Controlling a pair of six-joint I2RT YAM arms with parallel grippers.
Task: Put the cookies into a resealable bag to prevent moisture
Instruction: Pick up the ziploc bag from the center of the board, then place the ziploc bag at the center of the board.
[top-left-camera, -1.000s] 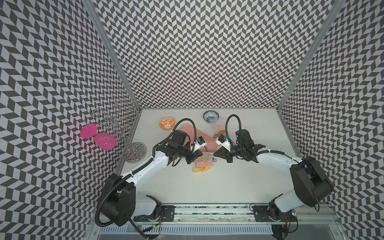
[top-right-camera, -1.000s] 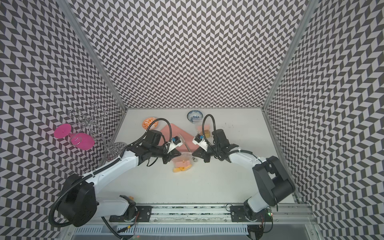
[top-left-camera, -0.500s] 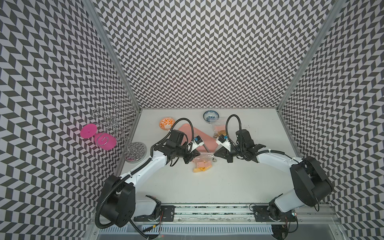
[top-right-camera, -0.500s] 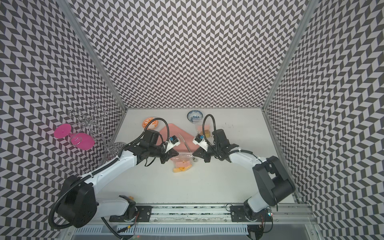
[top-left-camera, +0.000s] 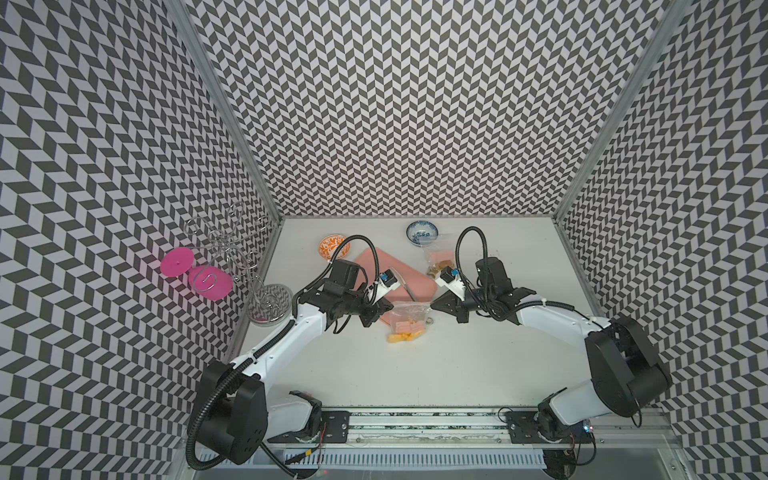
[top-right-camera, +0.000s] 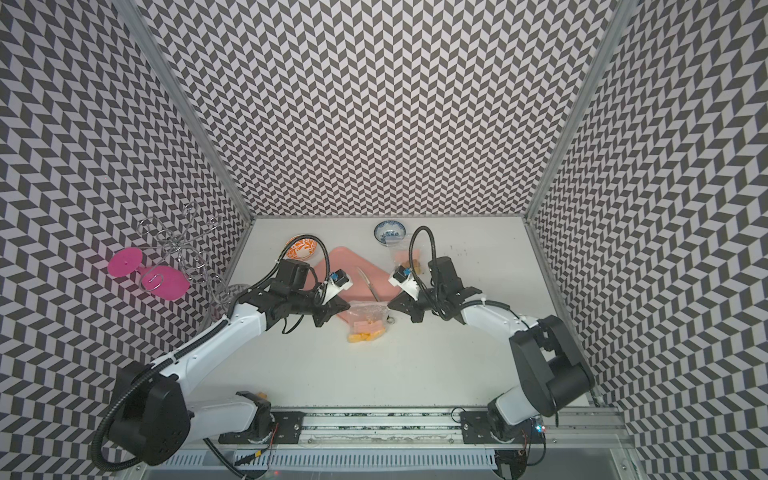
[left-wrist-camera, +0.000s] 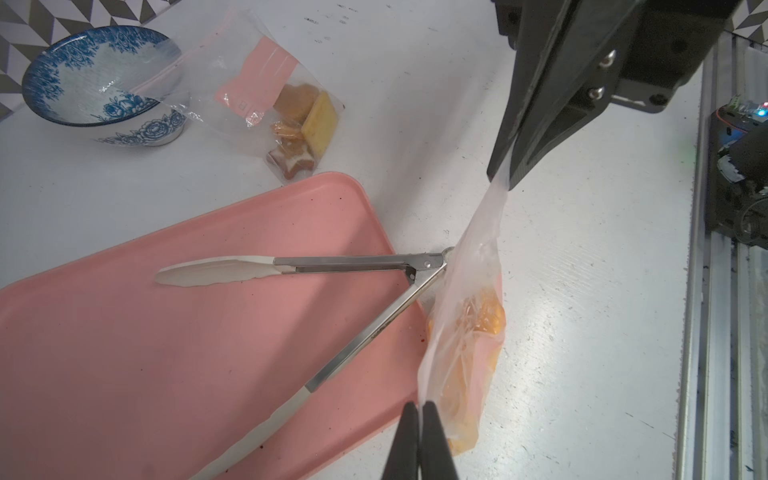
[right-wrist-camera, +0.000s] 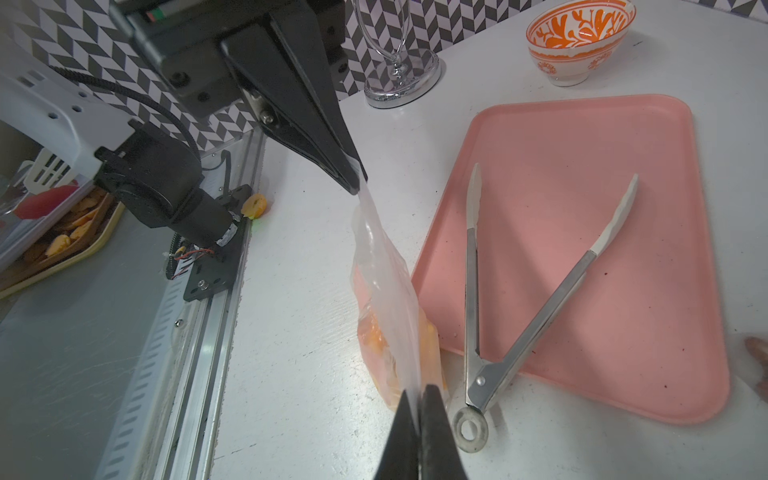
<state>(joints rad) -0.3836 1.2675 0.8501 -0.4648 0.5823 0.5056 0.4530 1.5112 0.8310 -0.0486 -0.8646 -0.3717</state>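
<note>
While both pairs of fingers are clamped tight, the left gripper (left-wrist-camera: 419, 405) pinches one top corner of the clear resealable bag (left-wrist-camera: 465, 291) and the right gripper (right-wrist-camera: 417, 392) pinches the opposite corner. The bag's upper edge runs taut from tip to tip. The cookies (left-wrist-camera: 484, 322), yellow-orange pieces, are bunched in the bag's bottom, below the line between the fingertips and touching neither gripper. That bottom sags onto the white table (left-wrist-camera: 582, 291), right against an edge of the pink tray (left-wrist-camera: 166, 353).

Metal tongs (left-wrist-camera: 345, 264) lie spread open on the tray, their hinge ring off the tray's edge and just beside the bag. Farther out, a second bag (left-wrist-camera: 257, 83) holding brown and yellow biscuits lies flat, one edge draped over the blue-patterned bowl (left-wrist-camera: 145, 131). An orange-patterned bowl (right-wrist-camera: 577, 62) stands beyond the tray's far corner. A loose yellow-orange piece (right-wrist-camera: 254, 205) lies by the left arm's base.
</note>
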